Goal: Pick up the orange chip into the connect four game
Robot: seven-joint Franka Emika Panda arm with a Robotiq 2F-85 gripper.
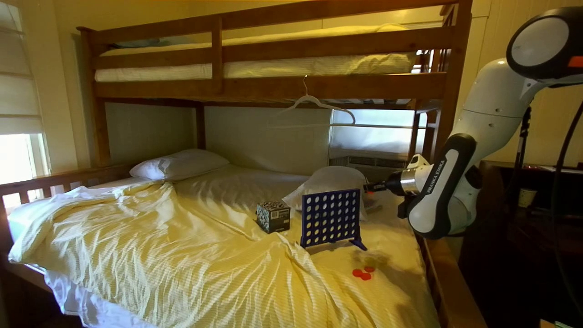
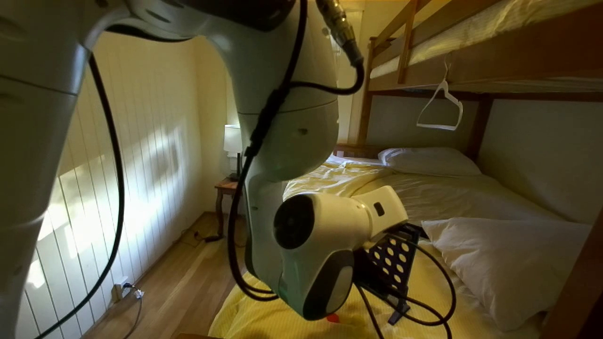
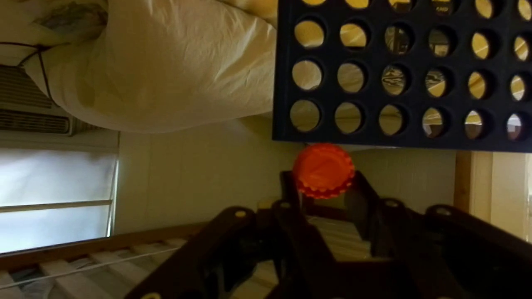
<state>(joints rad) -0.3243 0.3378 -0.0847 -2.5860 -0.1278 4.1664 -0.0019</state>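
The connect four game stands upright on the bed, a dark blue grid with round holes. It also shows in an exterior view, partly hidden by the arm, and large in the upside-down wrist view. My gripper is shut on an orange chip, held by its edges between the fingertips. In an exterior view, the gripper points sideways by the board's top right corner, with the chip at its tip. In the wrist view the chip appears close to the board's top edge; contact cannot be told.
Several orange-red chips lie on the yellow bedding in front of the board. A small dark cube box stands left of the board. A white pillow lies behind it. A hanger hangs from the upper bunk rail.
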